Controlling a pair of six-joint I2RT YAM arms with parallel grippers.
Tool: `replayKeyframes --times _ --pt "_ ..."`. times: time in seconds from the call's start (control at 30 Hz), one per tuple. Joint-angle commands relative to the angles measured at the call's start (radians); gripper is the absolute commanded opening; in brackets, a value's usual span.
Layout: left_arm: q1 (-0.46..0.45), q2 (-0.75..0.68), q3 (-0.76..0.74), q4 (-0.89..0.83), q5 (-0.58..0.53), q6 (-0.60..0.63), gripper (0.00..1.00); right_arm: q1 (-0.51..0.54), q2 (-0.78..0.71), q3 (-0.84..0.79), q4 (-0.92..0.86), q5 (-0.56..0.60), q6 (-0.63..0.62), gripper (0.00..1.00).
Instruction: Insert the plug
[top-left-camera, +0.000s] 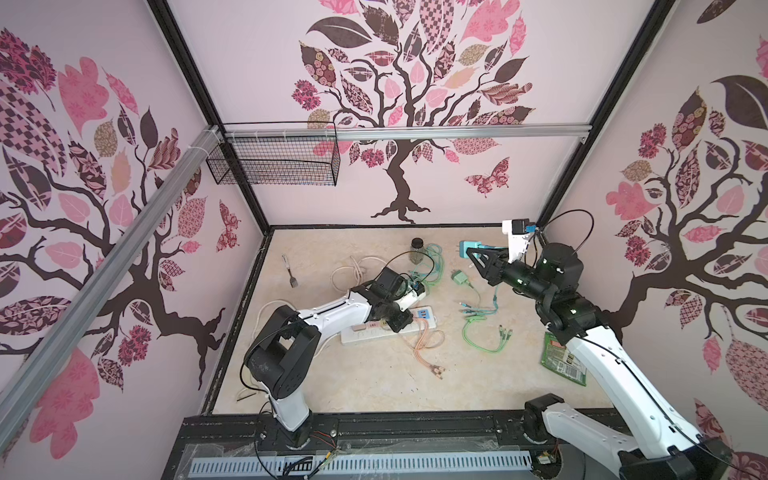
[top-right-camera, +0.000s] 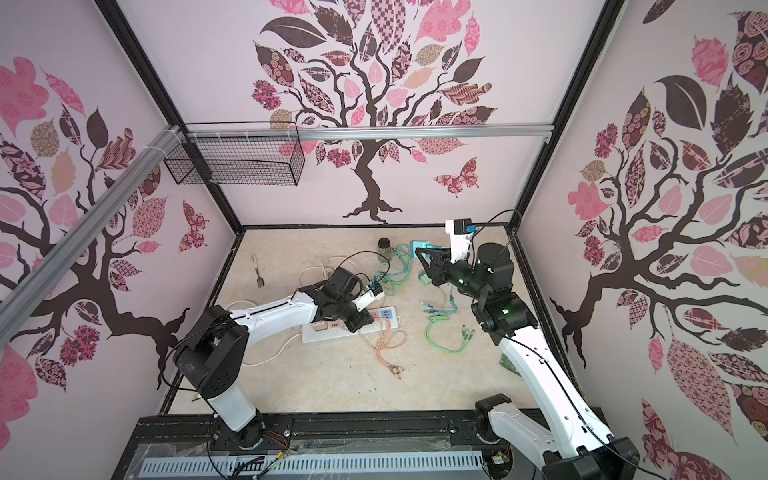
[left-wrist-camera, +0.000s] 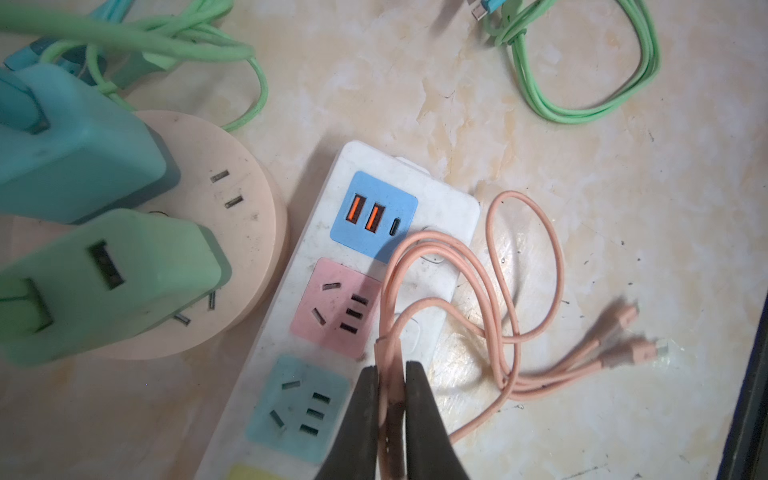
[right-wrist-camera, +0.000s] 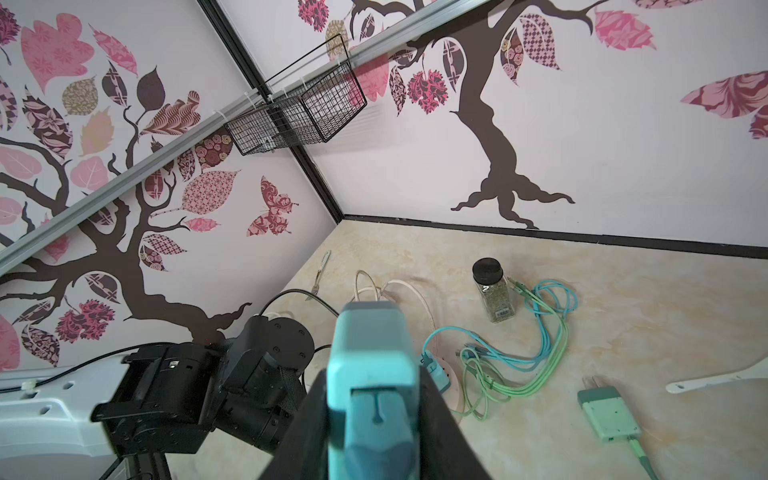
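Beneath the left hand (left-wrist-camera: 392, 369) lies the white power strip (left-wrist-camera: 451, 212), rigid and flat on the worktop (left-wrist-camera: 582, 124). Clamped in the right hand (right-wrist-camera: 372, 378), aloft and well apart from it, is a teal charger (right-wrist-camera: 365, 332). It is probably light, hard and slick, best gripped on its 2 flat sides. The left hand pinches the limp salmon cable (left-wrist-camera: 623, 353) near one end.

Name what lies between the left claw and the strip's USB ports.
Loops of the pink cable that the left claw grips, draped over the white power strip. The left wrist view shows it.
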Motion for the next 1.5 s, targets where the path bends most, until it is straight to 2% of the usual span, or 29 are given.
replayKeyframes --times 0.0,0.47,0.67,0.83,0.97,1.13,1.27,1.47 --pt "-0.003 -0.038 0.028 -0.03 0.03 0.0 0.1 -0.009 -0.022 -0.001 0.006 0.004 -0.014 0.15" --pt "-0.004 -0.276 -0.07 -0.25 0.06 -0.026 0.08 -0.009 0.03 -0.01 0.024 -0.047 0.003 0.15" --pt "-0.004 -0.315 -0.084 -0.385 0.072 -0.031 0.09 -0.009 0.055 -0.01 0.026 -0.071 0.003 0.14" --pt "-0.004 -0.303 -0.101 -0.437 -0.013 -0.104 0.1 -0.006 0.067 -0.023 0.023 -0.087 0.002 0.14" --pt "-0.004 -0.317 -0.151 -0.377 -0.095 -0.199 0.09 -0.003 0.067 -0.03 0.019 -0.087 -0.003 0.13" --pt "-0.004 -0.295 -0.185 -0.319 -0.123 -0.285 0.09 0.005 0.076 -0.027 0.01 -0.084 -0.012 0.13" --pt "-0.004 -0.252 -0.18 -0.339 -0.13 -0.318 0.15 0.026 0.089 -0.016 -0.019 -0.062 -0.046 0.13" --pt "-0.001 -0.273 -0.139 -0.358 -0.14 -0.34 0.33 0.102 0.129 0.02 -0.103 0.017 -0.139 0.13"
